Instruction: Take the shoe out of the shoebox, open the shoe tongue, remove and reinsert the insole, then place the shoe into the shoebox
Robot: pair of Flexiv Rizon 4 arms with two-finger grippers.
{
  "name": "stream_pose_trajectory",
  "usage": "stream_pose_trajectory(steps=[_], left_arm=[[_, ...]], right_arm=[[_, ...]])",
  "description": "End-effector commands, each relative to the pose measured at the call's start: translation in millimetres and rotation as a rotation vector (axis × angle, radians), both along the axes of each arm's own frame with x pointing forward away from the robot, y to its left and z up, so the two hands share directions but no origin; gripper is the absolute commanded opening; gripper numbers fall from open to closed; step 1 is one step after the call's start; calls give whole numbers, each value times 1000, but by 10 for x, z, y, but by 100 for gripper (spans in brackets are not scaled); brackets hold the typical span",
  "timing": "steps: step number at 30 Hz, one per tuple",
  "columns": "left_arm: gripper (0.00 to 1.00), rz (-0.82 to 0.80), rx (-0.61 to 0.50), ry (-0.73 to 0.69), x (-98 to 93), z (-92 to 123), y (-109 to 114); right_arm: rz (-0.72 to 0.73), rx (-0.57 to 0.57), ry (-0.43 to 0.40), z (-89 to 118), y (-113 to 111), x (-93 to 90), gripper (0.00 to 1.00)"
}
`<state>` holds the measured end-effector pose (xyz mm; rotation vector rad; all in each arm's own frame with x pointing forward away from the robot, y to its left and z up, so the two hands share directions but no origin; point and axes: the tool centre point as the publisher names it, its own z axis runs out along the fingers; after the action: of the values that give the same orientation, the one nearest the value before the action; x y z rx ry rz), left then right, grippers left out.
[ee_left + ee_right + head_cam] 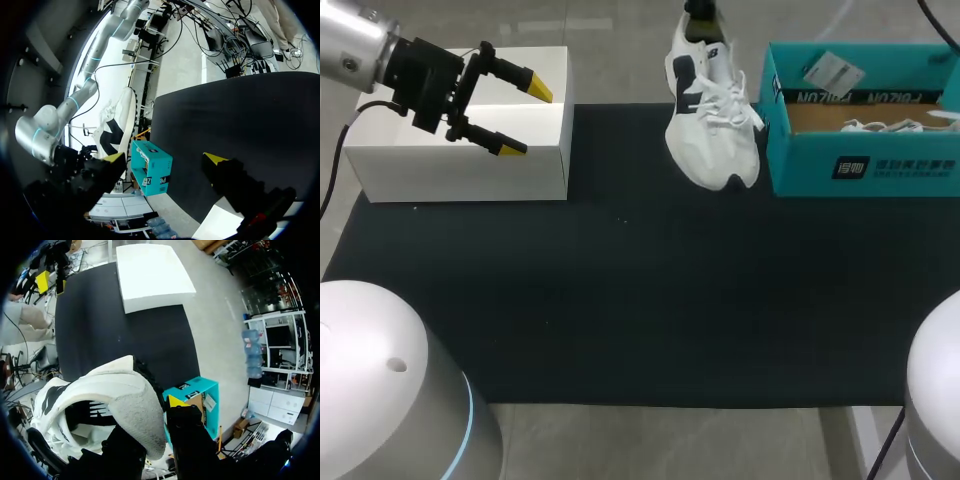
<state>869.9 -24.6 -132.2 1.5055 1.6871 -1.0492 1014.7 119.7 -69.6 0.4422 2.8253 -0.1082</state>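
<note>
The shoe (712, 125) is already out, toe-down at 9 o'clock of the shoebox (865, 165), its heel collar pinched by the right gripper (161, 416), while the left gripper (525, 118) hangs spread at the counter's (620, 300) 10 o'clock, so tongue, insole and return seemingly remain.

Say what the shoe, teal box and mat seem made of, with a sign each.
Shoe: likely matte white textile or synthetic, cord laces. Box: cardboard, teal outside, bare brown inside. Mat: dark, matte, maybe fabric or rubber; no glare.
</note>
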Motion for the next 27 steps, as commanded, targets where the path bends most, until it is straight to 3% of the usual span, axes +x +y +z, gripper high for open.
stream_pose_trajectory(steps=[1,7,13,20,27], left_arm=[[100,-2,3,0,6,2,1],[100,-2,3,0,6,2,1],[100,-2,3,0,6,2,1],[100,-2,3,0,6,2,1],[100,-2,3,0,6,2,1]], right_arm=[[-17,12,13,52,-257,164,0],[-12,87,24,38,-762,337,0],[64,73,-10,-117,-1226,455,0],[-11,-11,3,-286,-1716,653,0],[28,11,9,-342,-2000,709,0]])
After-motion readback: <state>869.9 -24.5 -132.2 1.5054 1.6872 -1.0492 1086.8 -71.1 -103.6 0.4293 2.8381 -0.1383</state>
